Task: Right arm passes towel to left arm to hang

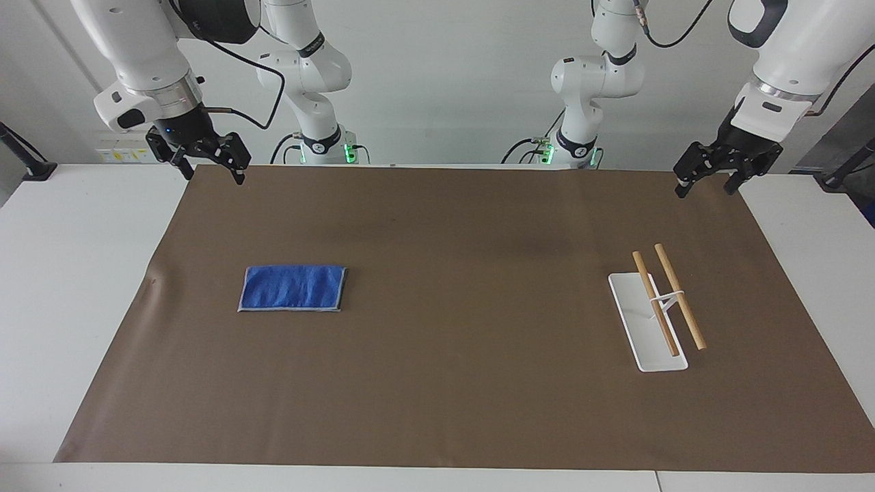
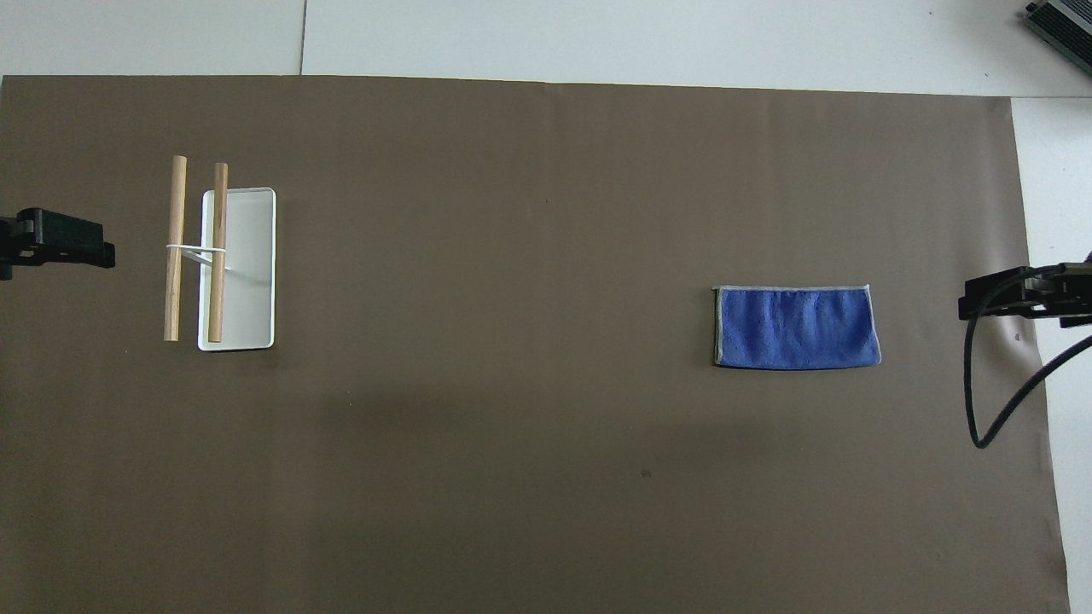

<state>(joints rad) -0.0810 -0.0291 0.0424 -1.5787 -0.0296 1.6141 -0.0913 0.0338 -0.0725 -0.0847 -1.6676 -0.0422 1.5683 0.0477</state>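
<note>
Towel [image 1: 292,288] first: it lies flat and folded on the brown mat [image 1: 451,410], toward the right arm's end of the bench [image 1: 61,287], untouched, its pale hem showing along the edges. My right gripper [image 1: 205,158] hangs in the air over the middle of the mat's edge at that end, fingers spread and holding nothing; the looping cable [image 2: 990,401] trails from its wrist. My left gripper [image 1: 711,174] waits over the middle of the mat's edge at the left arm's end, also spread and empty. Near it stands the rack [image 1: 656,311], a white base plate carrying two wooden rails [image 1: 678,295] side by side, well apart from the towel. I judge nothing of the task is done yet, so the step in hand is the right arm's reach and pickup. To do it well I would bring the right gripper over one short edge of the towel rather than its middle, come straight down with the fingers wide, and pinch through all the folded layers so the cloth lifts as one and hangs long below the fingers. That leaves a free length for the left gripper to take at the handover. I would also watch that the cable does not drag across the cloth, and that the fingers do not catch the mat along with the towel.
</note>
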